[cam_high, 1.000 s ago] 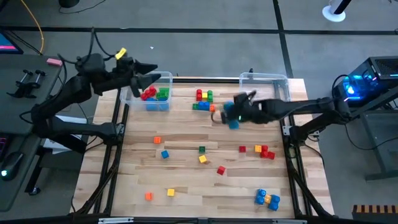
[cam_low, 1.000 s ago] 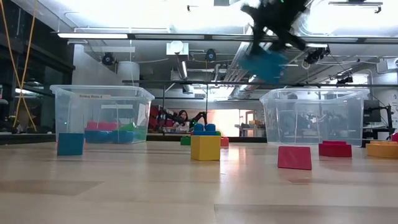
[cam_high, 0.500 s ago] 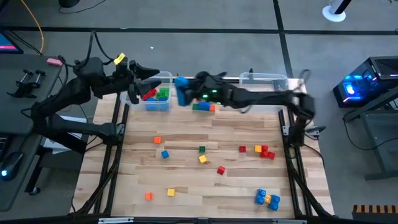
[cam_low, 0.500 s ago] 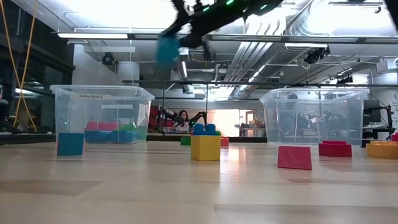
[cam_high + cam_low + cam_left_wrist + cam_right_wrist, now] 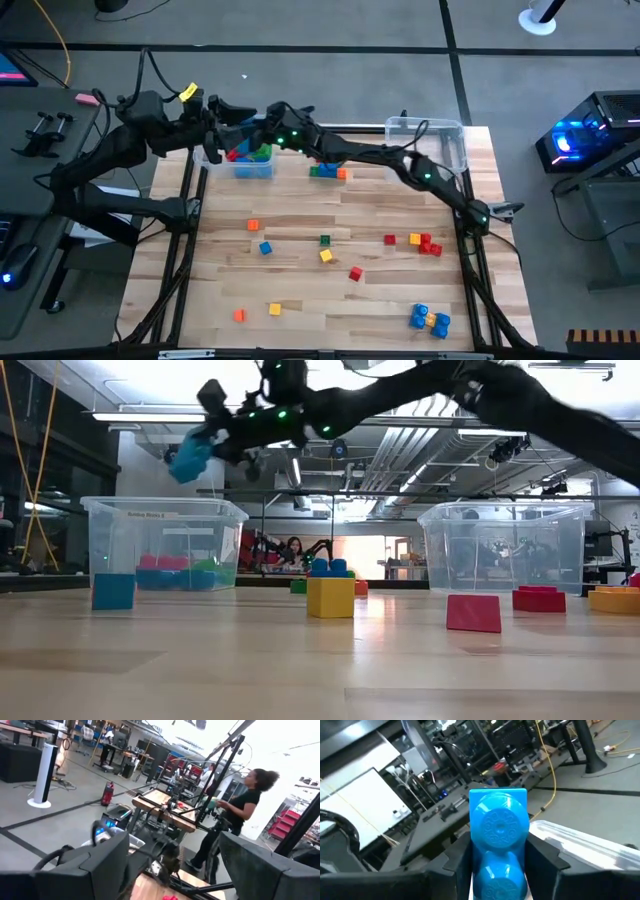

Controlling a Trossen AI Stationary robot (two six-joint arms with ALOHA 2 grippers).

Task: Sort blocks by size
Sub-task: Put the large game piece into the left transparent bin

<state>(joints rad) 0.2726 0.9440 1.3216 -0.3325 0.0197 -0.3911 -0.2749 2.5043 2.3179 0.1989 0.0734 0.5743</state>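
While the right arm stretches across the tabletop [image 5: 400, 220], its right hand [image 5: 497, 865] clamps a blue block [image 5: 499, 835] between both fingers, high above the left bin [image 5: 165, 545], which already contains red, green and blue blocks [image 5: 250, 152]. Just beside that bin, the left hand [image 5: 228, 112] hovers with fingers spread wide, holding nothing. Other blocks lie scattered over the tabletop; the right bin [image 5: 430, 135] sits well apart.

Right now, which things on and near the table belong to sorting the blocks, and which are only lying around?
Belongs to the job:
- blue block held in the right pincer
- loose blocks
- left bin
- right bin

Just lying about:
- pink object
- blue-lit computer
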